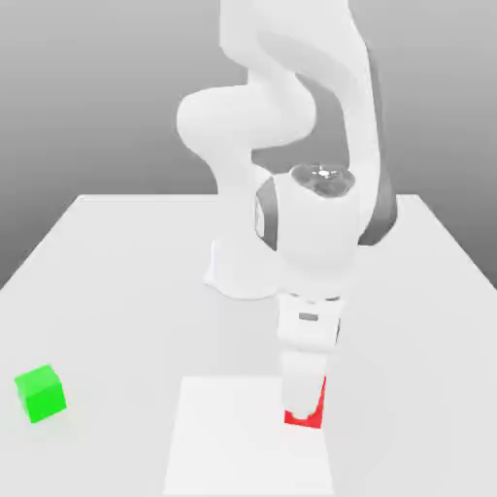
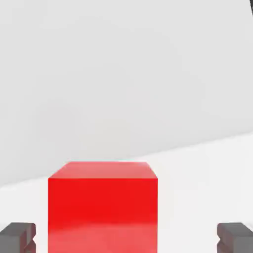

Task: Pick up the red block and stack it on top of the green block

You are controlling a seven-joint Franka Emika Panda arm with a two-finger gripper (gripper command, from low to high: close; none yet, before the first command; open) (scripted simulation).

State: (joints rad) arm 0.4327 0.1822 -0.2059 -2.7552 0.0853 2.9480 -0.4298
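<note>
While its dark pads [image 2: 19,236] are standing spread on either side with gaps showing, the white two-finger gripper [image 1: 304,400] is straddling the small matte red cube [image 2: 103,207] sitting on the white tabletop [image 1: 126,281], the matching green cube [image 1: 41,393] lying well apart toward the exterior view's left.

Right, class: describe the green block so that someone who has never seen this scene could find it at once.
Start at the white table with the white robot arm standing on it. Go to the near corner on the exterior view's left, well away from the gripper. The green block sits there alone, a small bright green cube, unlike the red block under the gripper.
</note>
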